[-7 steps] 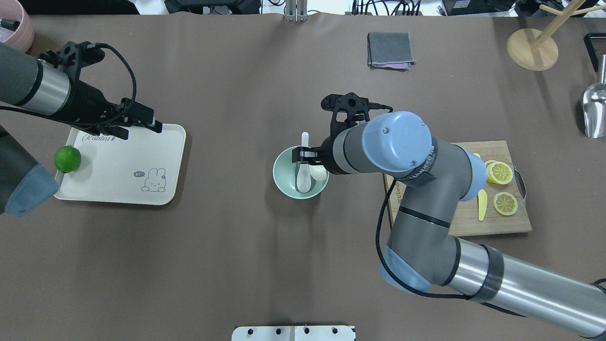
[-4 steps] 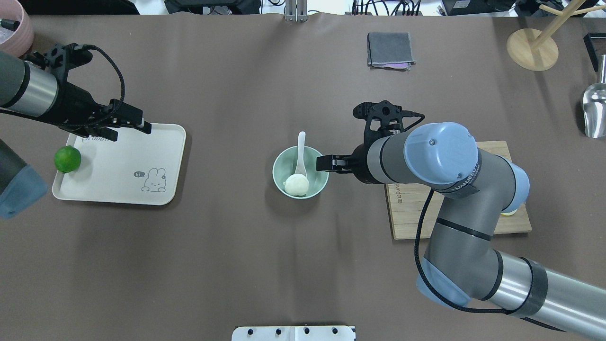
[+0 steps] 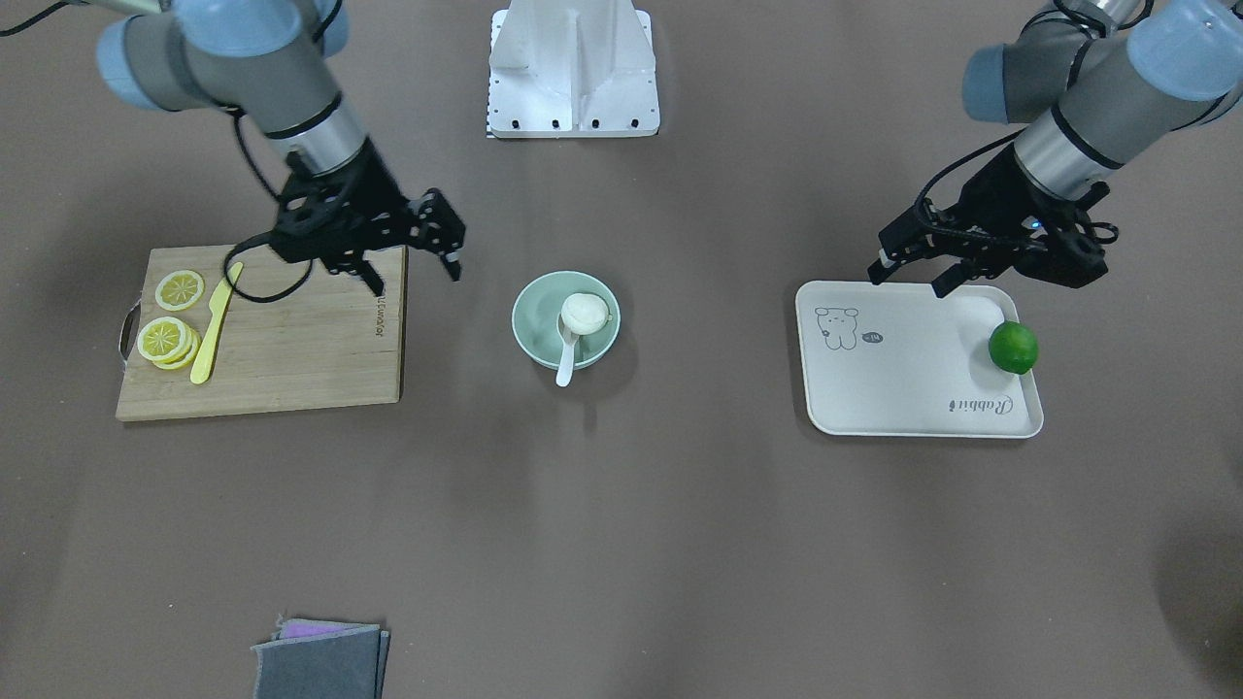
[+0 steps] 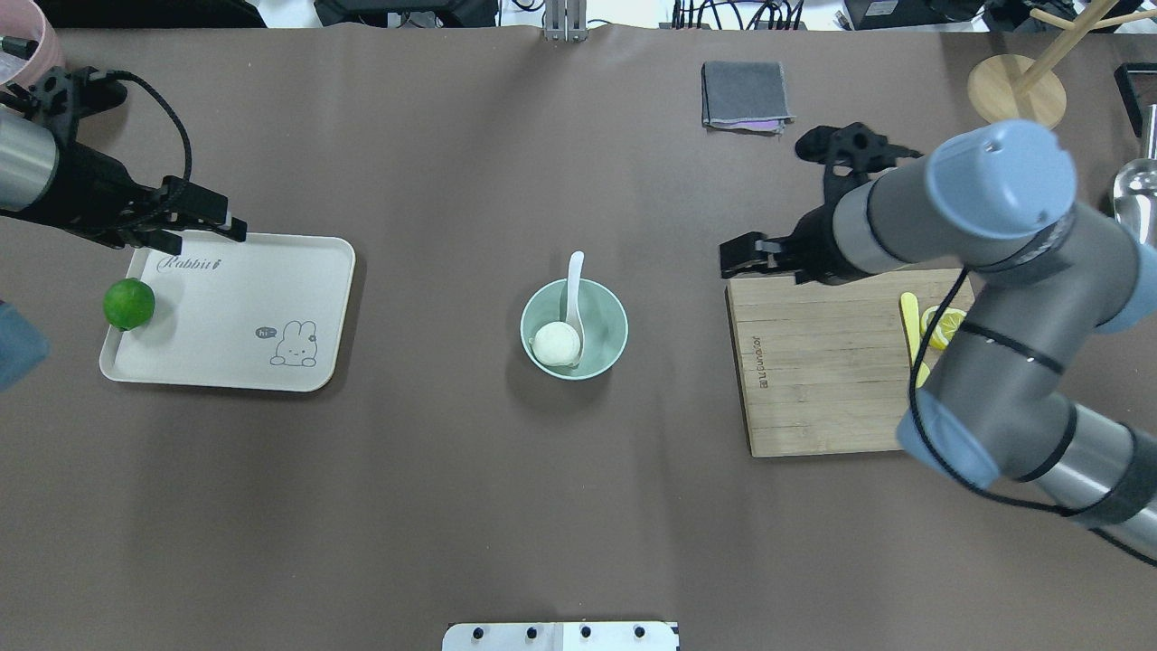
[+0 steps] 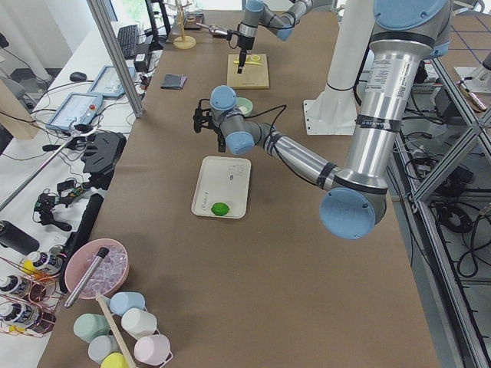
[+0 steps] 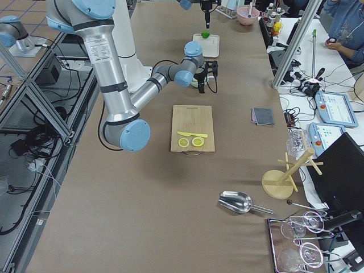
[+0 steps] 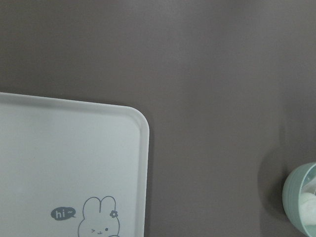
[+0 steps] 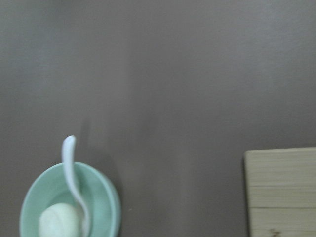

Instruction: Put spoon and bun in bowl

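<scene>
Near the counter's left edge, our left gripper (image 3: 908,282) hangs open and empty over the tray (image 4: 271,280). Mid-counter, the bun (image 4: 555,343) and spoon (image 4: 575,280) lie in the bowl (image 4: 615,316). Our right gripper (image 3: 416,282), jaws apart, holds nothing near the cutting board (image 4: 813,362). We judge the task done; next, only parking.

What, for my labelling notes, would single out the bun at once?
Between the beige tray and the wooden cutting board stands a mint-green bowl. The bun lies inside it beside the spoon. It is round and white; the spoon is slender.
</scene>
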Available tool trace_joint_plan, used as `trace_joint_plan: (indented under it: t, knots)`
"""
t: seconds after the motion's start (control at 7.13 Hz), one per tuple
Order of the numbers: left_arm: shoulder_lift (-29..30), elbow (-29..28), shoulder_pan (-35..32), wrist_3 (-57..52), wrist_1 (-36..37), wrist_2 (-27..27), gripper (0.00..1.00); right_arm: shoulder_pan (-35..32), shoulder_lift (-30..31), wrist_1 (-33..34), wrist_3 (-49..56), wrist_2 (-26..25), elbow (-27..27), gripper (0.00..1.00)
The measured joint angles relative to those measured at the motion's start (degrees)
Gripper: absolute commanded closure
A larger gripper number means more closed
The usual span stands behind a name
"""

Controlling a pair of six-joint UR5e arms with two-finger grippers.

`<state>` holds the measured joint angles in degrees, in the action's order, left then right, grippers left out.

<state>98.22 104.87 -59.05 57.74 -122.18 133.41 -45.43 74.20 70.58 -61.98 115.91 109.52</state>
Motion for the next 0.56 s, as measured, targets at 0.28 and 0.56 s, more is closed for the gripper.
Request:
trace_joint_plan:
  t: [0.28, 0.56]
  knots:
    - [-7.8, -0.3, -7.0, -16.2, 0.1, 2.4, 0.02, -13.9, 9.9, 0.4, 20.7, 9.9, -1.1, 0.00]
    - [-15.5, -0.7, -15.0, -34.3, 3.6, 4.3, 0.02, -26.4, 16.6, 4.2, 44.6, 13.6, -4.9, 0.00]
